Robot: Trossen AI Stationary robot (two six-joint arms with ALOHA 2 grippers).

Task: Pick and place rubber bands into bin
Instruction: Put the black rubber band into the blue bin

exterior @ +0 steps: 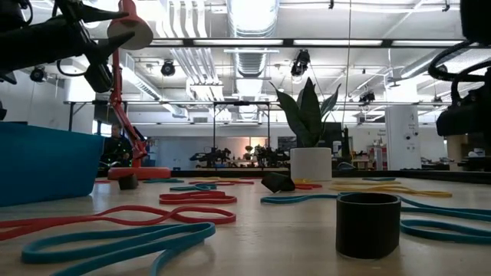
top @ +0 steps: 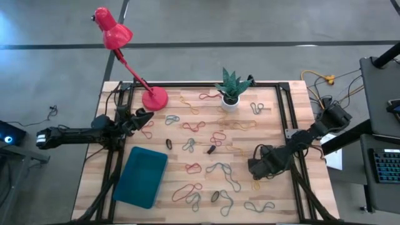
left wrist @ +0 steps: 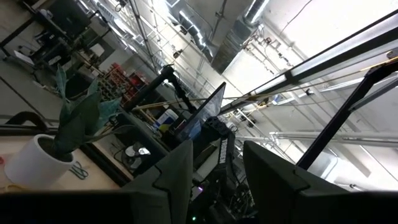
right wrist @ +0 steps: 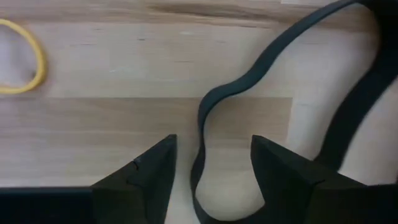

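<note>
Rubber bands in red, yellow, green, grey-blue and dark colours lie flat and scattered over the wooden table [top: 284,131]. The teal bin [top: 140,176] rests on the table at the near left. My right gripper [top: 255,167] points down over the table's right half, open. In the right wrist view its fingers [right wrist: 149,171] stand on either side of one strand of a grey-blue rubber band [right wrist: 211,106], with a yellow band [right wrist: 28,65] off to one side. My left gripper [top: 145,117] waits open beside the lamp's base, nothing between its fingers [left wrist: 177,171].
A red desk lamp [top: 154,98] stands at the far left and a white plant pot [top: 230,102] at the far middle. Black frame rails run along the table's left [top: 112,169] and right [top: 282,112] sides. A dark ring [exterior: 368,224] stands on one flat end near the front.
</note>
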